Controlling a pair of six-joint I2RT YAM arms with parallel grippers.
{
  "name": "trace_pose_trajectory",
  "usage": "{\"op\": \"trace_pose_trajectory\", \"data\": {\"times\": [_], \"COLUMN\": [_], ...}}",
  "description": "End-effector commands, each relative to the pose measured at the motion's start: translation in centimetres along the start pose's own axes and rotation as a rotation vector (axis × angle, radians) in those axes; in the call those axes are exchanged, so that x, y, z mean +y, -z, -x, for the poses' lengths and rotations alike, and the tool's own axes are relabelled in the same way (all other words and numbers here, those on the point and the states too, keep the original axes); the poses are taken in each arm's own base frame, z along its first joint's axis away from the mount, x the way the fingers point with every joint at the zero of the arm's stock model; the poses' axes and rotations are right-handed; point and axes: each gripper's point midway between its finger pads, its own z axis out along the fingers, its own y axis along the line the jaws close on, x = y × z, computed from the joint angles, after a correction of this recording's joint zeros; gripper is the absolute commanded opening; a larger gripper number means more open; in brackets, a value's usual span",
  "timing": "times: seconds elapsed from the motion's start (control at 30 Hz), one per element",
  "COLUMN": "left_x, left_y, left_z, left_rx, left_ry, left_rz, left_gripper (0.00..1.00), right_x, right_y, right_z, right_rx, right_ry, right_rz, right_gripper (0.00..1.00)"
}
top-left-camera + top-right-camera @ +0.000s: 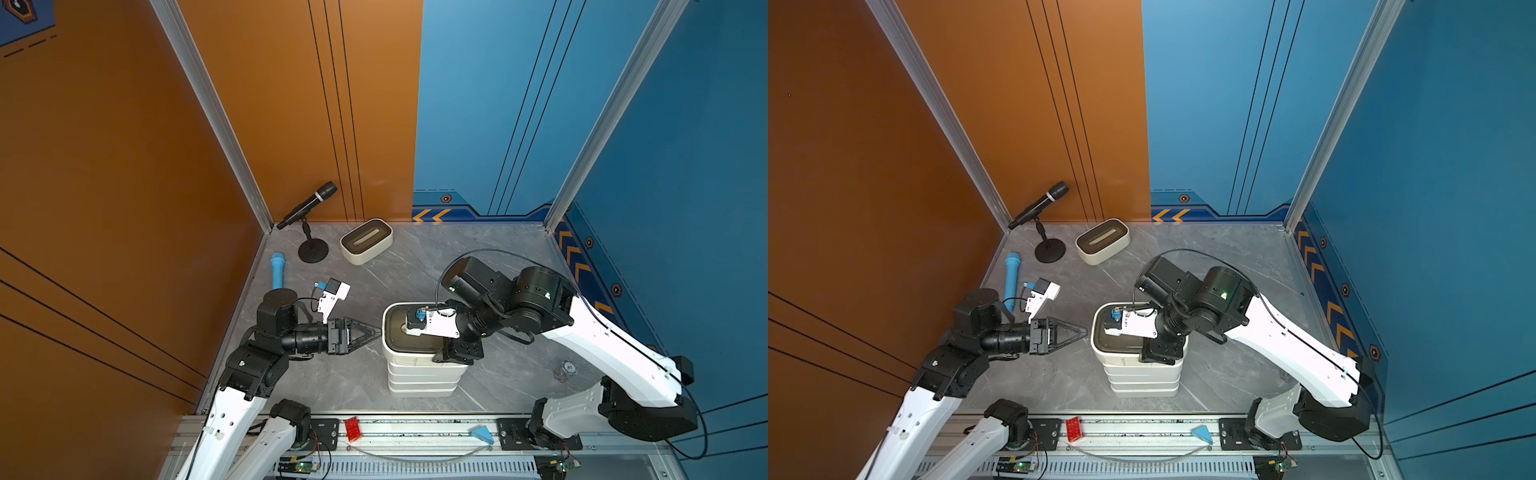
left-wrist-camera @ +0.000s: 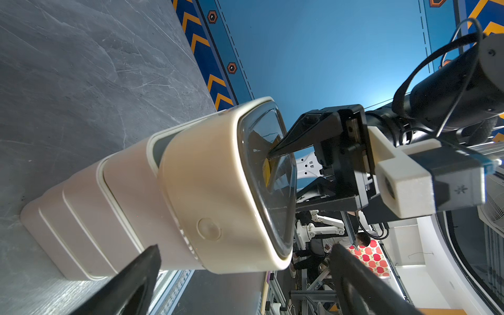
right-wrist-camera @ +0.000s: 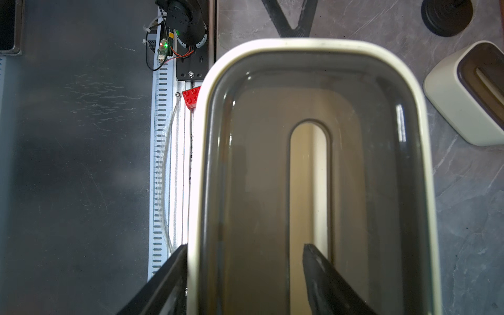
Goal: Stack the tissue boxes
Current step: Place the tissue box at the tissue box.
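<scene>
A stack of tissue boxes (image 1: 424, 376) stands on the grey tabletop (image 1: 498, 249), towards its near edge and about midway between the two arms. The top box (image 1: 395, 338) is a rounded cream one with a dark brown translucent lid. The right pincer (image 3: 244, 249) comes down on this box from above. Its jaws stand partly apart astride one long side, with one finger just outside the outer wall and the other in the lid's slot, seemingly clear of the slot's edge, so it does not look clamped. The left pincer (image 1: 376, 331) hangs just to the left of the stack, level with the top box, pointing at it with its jaws wide and nothing between them. A second dark-lidded box (image 1: 366, 241) sits askew far back on the tabletop, well apart from the stack. Just left of it is a black microphone (image 1: 307, 203) on a stand. A blue microphone (image 1: 277, 270) lies by the left wall.
</scene>
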Motion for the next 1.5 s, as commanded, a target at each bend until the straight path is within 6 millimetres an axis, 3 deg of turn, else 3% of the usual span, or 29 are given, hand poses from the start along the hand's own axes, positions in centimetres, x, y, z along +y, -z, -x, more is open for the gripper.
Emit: {"op": "trace_pose_trajectory", "data": {"times": [0.0,0.5,1.07,1.2,1.47], "left_x": [-0.9,-1.2,-2.4,-2.2,-4.0], "left_y": [0.1,0.0,0.4,0.4,1.1], "left_z": [0.1,0.4,0.6,0.7,1.8], "left_rx": [0.003,0.016,0.048,0.062,0.042], "left_ry": [-0.046,-0.052,-0.100,-0.108,-0.155], "left_rz": [-0.013,-0.020,-0.004,0.012,0.020], "left_gripper": [0.98,0.98,0.98,0.98,0.98], "right_x": [0.0,0.2,0.0,-0.4,-0.8], "right_y": [1.2,1.7,3.7,4.0,6.0], "right_z": [0.6,0.4,1.1,1.5,3.6], "right_rx": [-0.036,-0.040,-0.107,-0.123,-0.250], "right_ry": [0.003,0.008,0.021,0.019,0.002], "right_rz": [-0.028,-0.037,-0.099,-0.117,-0.168], "right_gripper": [0.69,0.69,0.70,0.71,0.73]}}
